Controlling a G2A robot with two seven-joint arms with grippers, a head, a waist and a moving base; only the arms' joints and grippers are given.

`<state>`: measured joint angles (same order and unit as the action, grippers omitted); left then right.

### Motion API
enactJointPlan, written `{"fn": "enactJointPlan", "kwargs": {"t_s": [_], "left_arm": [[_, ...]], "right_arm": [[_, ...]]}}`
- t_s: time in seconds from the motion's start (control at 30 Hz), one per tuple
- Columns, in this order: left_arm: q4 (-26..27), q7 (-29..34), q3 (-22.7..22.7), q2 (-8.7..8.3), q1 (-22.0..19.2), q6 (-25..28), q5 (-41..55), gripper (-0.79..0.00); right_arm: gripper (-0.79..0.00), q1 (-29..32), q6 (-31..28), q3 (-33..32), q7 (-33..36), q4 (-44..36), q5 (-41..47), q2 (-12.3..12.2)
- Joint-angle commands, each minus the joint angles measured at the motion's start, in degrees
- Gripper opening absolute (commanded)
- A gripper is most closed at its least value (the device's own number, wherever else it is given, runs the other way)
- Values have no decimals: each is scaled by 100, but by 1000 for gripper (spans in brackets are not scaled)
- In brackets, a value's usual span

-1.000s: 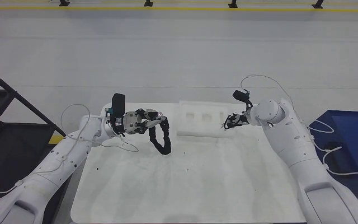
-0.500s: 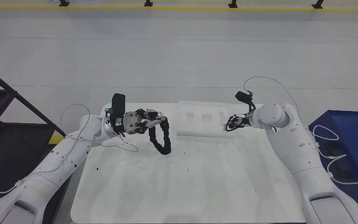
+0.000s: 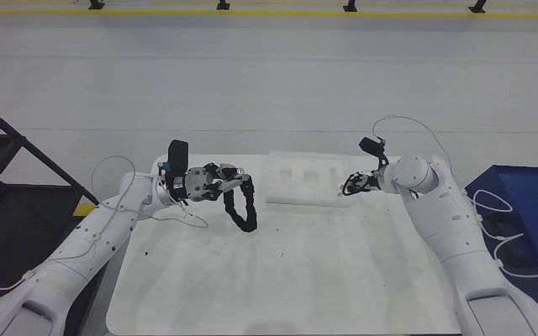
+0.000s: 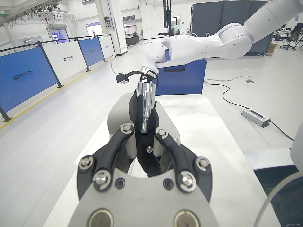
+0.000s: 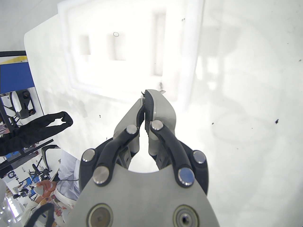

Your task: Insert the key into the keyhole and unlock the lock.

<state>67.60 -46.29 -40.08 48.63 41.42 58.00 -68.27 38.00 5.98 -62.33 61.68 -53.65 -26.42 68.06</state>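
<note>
Left gripper (image 4: pixel 144 132) clamped on the black cable lock (image 4: pixel 147 102), chrome barrel pointing toward the right arm, over the table's (image 3: pixel 277 277) left part. Right gripper (image 5: pixel 144 100) pinched tight shut at the foam tray's (image 5: pixel 67 48) right end.

- Left arm (image 3: pixel 109 223) comes in from its side, and the left gripper (image 4: pixel 144 129) points straight across at the other one, fingers (image 4: pixel 118 140) clamped on the lock (image 4: pixel 146 95).
- Right gripper (image 5: pixel 144 106) sits well apart from it, angled downward, pads pressed tight together.
</note>
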Motion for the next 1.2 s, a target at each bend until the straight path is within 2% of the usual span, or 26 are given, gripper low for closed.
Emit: {"fn": "enactJointPlan", "kwargs": {"t_s": [0.0, 0.63, 1.1, 1.13, 1.17], "left_arm": [[0, 0, 0, 0, 0, 0, 0, -785], [0, 0, 0, 0, 0, 0, 0, -785], [0, 0, 0, 0, 0, 0, 0, -785], [0, 0, 0, 0, 0, 0, 0, -785], [0, 0, 0, 0, 0, 0, 0, -785]], "right_arm": [[-785, -15, -10, 11, -6, 45, 12, 4], [-785, -295, -111, 224, -111, 649, 136, 103], [-785, -547, -94, 610, -95, 1167, 175, 290], [-779, -559, -95, 620, -82, 1180, 171, 294], [-730, -570, -106, 633, -49, 1181, 156, 296]]}}
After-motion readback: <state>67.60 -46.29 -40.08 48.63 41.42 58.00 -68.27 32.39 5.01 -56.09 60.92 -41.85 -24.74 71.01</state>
